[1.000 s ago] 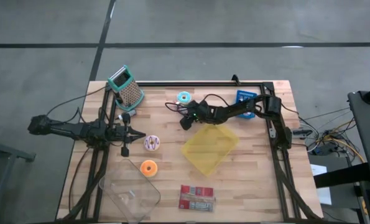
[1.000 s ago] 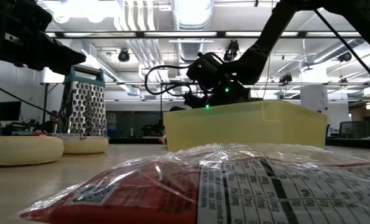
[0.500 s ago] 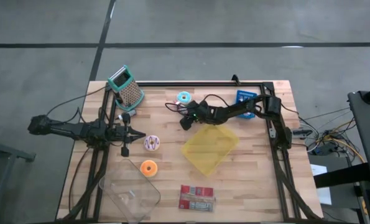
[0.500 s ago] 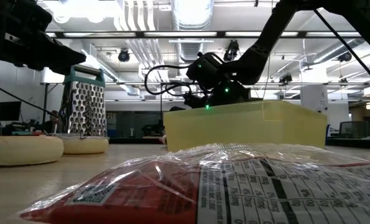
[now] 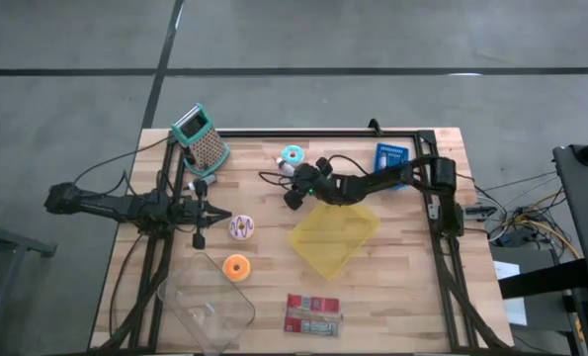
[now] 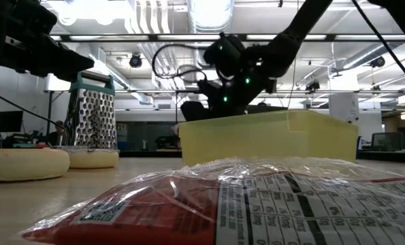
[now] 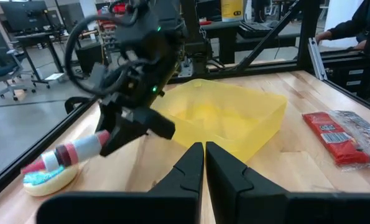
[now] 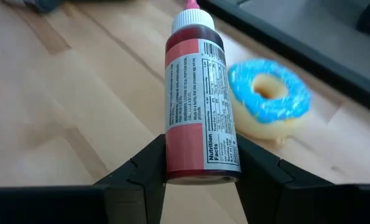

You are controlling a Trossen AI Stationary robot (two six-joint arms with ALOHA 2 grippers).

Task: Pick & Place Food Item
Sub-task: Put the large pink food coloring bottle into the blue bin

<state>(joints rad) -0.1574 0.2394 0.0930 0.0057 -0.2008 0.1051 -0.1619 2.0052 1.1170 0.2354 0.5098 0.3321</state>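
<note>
The red sauce bottle (image 8: pixel 200 99) is pinched in the right hand (image 8: pixel 200 177), lifted clear of the counter (image 5: pixel 402 287) near its far edge, beside the blue donut (image 8: pixel 268 99). The carry step is judged underway; next, a move over the yellow bin (image 5: pixel 335 237) is called for. The left hand (image 7: pixel 204 168), pressed together, waits at the left edge.

R tool (image 8: pixel 200 165) gripping red bottle (image 8: pixel 199 102), blue donut (image 8: pixel 268 98) beyond

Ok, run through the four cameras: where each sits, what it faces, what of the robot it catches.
High: overhead, straight down on the table; both arms.
Low: table height, past the red packet to the yellow bin; right arm above it.
Left wrist: over the shut left hand, facing the yellow bin and right arm.
Right wrist: right hand gripping the red bottle, blue donut behind.
Both wrist views show the bottle.
</note>
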